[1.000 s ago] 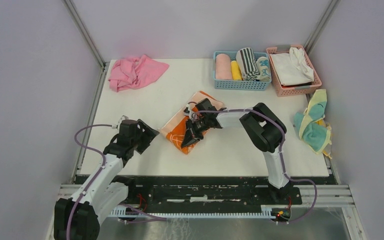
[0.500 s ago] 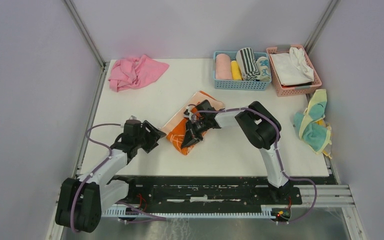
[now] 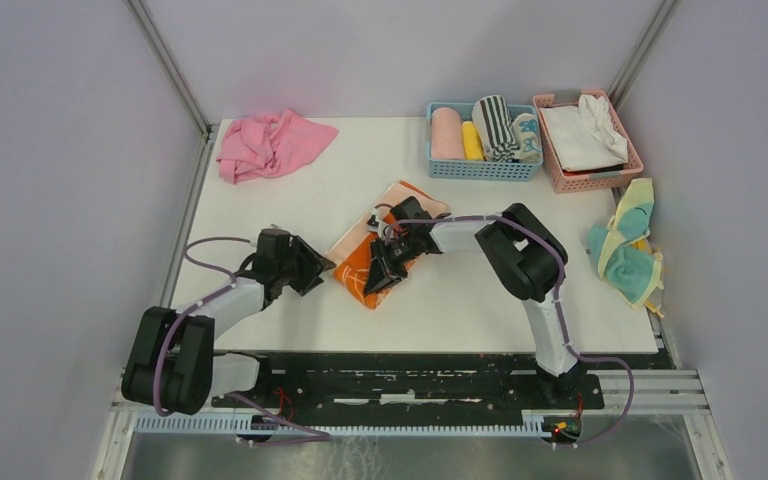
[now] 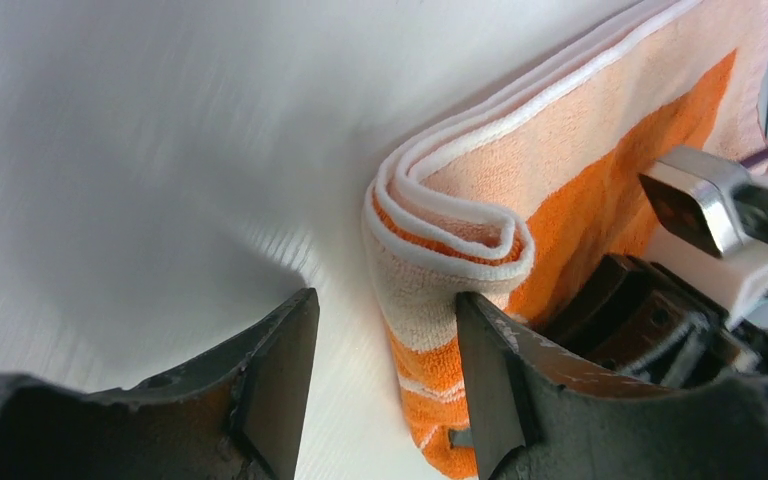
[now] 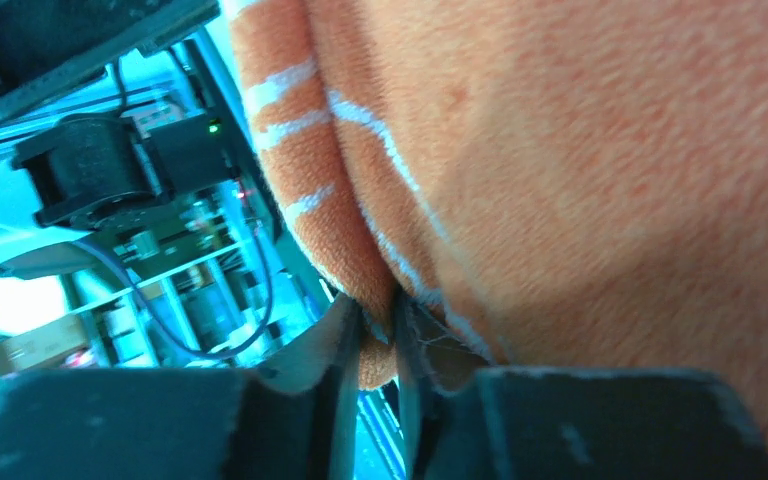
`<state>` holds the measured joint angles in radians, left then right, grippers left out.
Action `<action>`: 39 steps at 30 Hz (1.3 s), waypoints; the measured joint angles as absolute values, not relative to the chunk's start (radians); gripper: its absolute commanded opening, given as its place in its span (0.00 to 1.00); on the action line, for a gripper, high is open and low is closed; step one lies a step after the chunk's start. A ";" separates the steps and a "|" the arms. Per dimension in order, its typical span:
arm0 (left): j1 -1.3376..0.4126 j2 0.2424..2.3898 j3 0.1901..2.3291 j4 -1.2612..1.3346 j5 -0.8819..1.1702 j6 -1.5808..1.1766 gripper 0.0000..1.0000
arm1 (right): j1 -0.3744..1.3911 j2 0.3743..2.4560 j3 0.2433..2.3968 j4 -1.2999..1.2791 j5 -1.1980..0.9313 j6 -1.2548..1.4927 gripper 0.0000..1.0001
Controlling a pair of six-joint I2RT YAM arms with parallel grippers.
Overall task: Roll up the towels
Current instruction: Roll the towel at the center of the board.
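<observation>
– At desk (image 3: 290, 210) centre, orange towel (image 3: 352, 262) lies part-folded. Right tool (image 5: 378, 325) is clamped narrow on its near end, probably anchoring the cloth.
– Left tool (image 4: 385, 350) is spread wide beside the folded left corner, holding nothing. Likely lining up a grip.

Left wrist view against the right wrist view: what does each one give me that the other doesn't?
Only the left wrist: the orange towel with its curled, white-edged end, the white table, and the open left end effector beside that end. Only the right wrist: the right end effector shut on a fold of the towel. Both: the orange towel and the right end effector.
</observation>
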<state>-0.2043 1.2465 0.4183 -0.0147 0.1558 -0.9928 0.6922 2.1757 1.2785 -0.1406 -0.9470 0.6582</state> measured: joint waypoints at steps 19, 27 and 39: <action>-0.213 1.381 0.482 0.084 0.149 -0.978 0.56 | 0.958 1.812 1.281 -0.350 -0.211 0.254 0.69; -0.224 1.383 0.485 0.085 0.132 -0.978 0.56 | 0.986 1.915 1.323 -0.344 -0.059 0.212 0.45; -0.228 1.383 0.499 0.078 0.130 -0.977 0.68 | 0.873 1.938 1.311 -0.292 -0.286 0.320 0.05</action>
